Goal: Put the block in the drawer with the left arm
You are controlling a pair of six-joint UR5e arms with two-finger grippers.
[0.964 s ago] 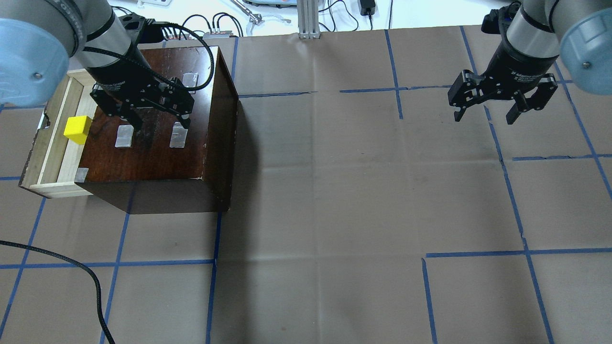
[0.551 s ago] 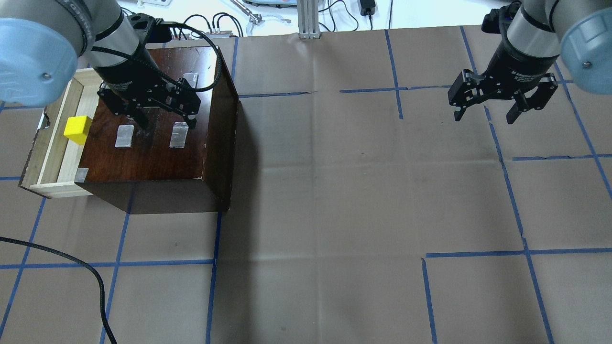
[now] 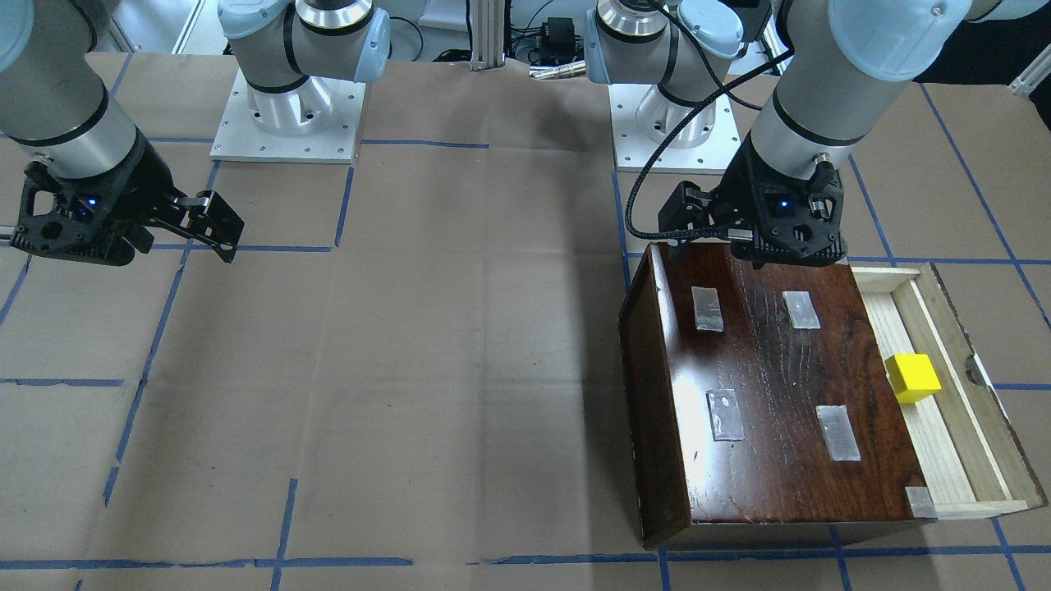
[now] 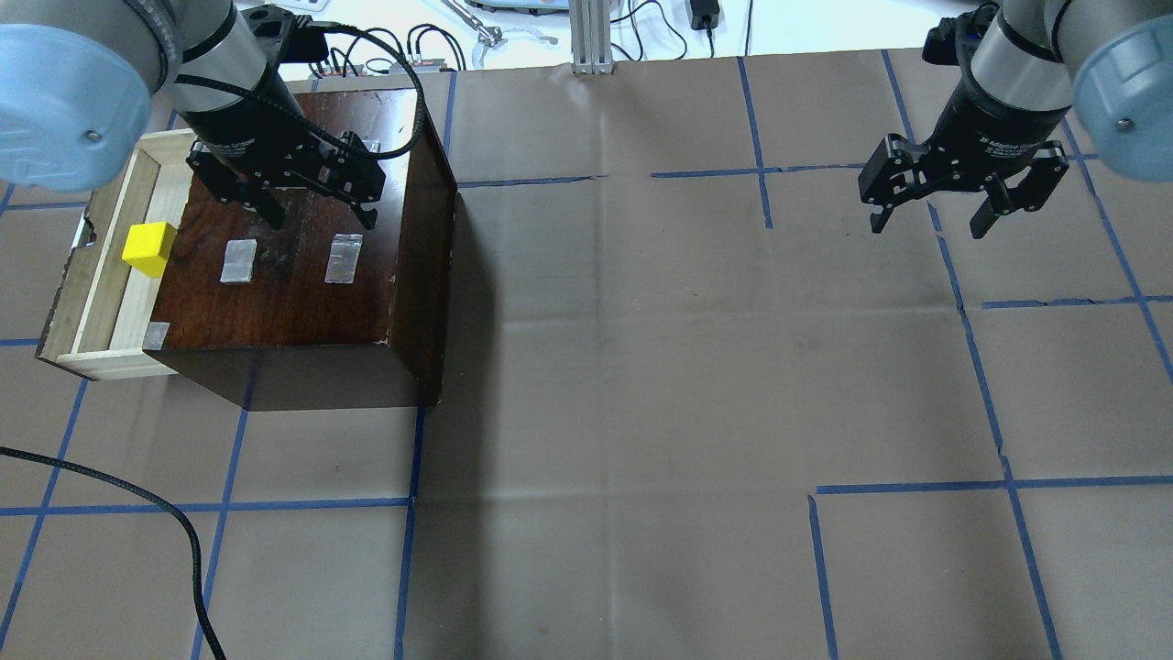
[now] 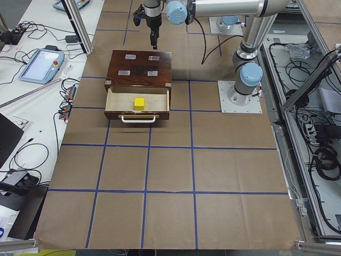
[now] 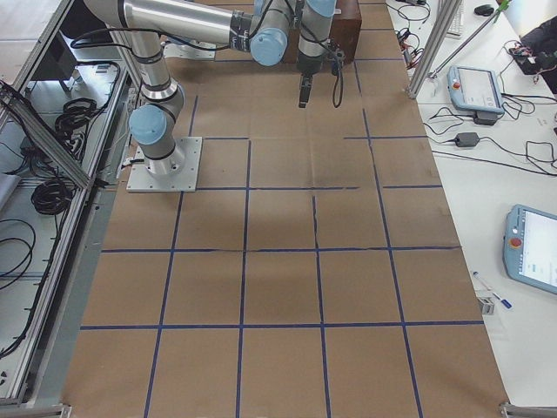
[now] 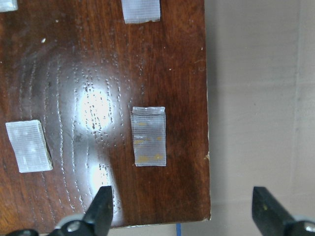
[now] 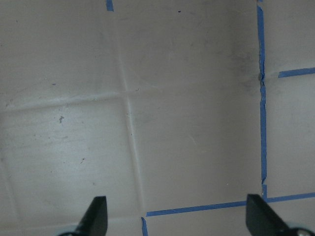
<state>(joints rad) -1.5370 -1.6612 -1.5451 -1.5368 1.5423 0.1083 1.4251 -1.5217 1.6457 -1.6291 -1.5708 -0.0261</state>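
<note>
room straight down into the open drawer (image 4: 110, 362) beside the block (image 4: 149, 247); over the box (image 4: 293, 302), left fingers (image 4: 367, 215) in the way; open bench (image 4: 641, 367) rightward.

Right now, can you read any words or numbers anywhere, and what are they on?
White print on the right arm, above its jaws: too blurred to read.
White print on the left arm, above its jaws: too blurred to read.
Block, drawer, box: no writing.

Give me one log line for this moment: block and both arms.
block: lying in open drawer | left fingers: open, empty, above box top | right fingers: open, empty, over table | placement: looks done
</note>
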